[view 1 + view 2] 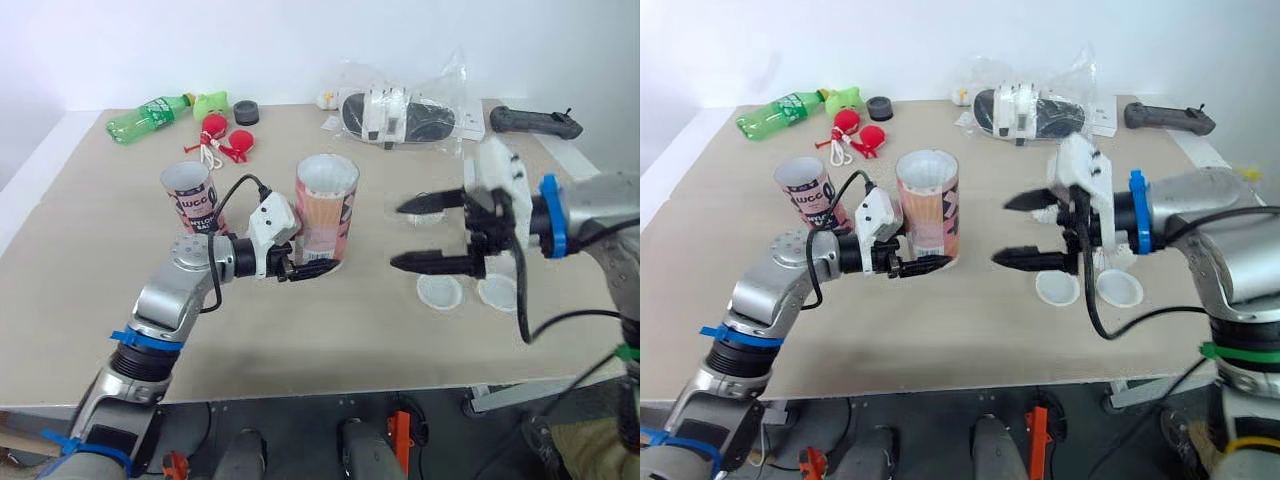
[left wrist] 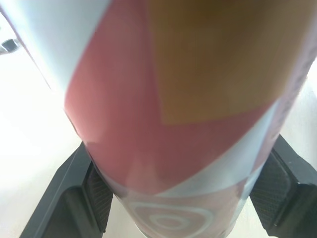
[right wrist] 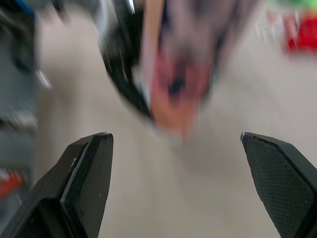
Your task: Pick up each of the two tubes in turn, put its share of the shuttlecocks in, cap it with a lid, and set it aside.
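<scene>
Left pincer (image 1: 318, 268) clasps upright red-orange tube (image 1: 327, 205), apparently uncapped

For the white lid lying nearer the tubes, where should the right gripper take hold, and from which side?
Probably its rim, from straight above. The lid lies flat and low, so a side approach has nothing to pinch. The second lid sits close beside it, so the open right gripper should span its near and far edges.
</scene>
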Action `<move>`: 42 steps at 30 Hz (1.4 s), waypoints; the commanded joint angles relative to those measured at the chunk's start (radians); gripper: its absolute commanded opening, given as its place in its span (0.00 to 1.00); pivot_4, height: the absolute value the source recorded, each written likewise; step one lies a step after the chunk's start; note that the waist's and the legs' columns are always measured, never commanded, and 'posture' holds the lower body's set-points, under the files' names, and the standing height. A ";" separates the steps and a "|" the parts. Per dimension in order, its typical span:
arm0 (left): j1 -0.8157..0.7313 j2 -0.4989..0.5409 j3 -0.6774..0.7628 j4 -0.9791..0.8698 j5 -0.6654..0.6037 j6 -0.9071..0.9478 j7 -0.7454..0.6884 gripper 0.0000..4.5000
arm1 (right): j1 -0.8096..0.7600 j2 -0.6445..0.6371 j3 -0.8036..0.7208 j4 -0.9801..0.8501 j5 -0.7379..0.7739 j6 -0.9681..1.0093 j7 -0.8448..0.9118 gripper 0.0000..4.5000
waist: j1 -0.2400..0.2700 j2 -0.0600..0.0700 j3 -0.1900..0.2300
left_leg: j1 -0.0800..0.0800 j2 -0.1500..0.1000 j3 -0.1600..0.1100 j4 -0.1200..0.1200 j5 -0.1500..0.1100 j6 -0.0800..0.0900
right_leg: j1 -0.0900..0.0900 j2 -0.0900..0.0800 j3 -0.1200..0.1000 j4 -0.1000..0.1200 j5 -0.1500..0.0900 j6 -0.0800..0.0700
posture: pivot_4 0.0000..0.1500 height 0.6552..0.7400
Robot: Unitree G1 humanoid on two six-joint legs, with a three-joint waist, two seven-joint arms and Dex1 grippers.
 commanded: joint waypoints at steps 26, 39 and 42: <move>0.153 -0.055 -0.058 0.306 0.111 -0.347 0.014 0.70 | -0.228 0.019 0.415 0.606 -0.485 -0.394 0.273 0.98 | -0.001 0.001 -0.001 | 0.004 0.000 0.002 0.000 0.007 -0.008 | 0.002 0.000 0.003 0.000 0.008 0.001 | 1.00 1.00; 0.179 -0.045 -0.069 0.318 0.126 -0.380 0.014 0.70 | -0.390 0.197 0.476 1.074 -0.683 -0.660 0.280 0.98 | -0.005 0.002 -0.001 | 0.006 0.000 0.002 -0.001 0.009 -0.012 | 0.003 0.001 0.003 0.000 0.010 0.000 | 1.00 1.00; 0.182 -0.044 -0.070 0.314 0.127 -0.380 0.014 0.70 | -0.404 0.219 0.478 1.133 -0.715 -0.698 0.269 0.98 | -0.006 0.003 -0.002 | 0.007 0.000 0.002 -0.001 0.009 -0.012 | 0.003 0.001 0.003 0.000 0.010 0.000 | 1.00 1.00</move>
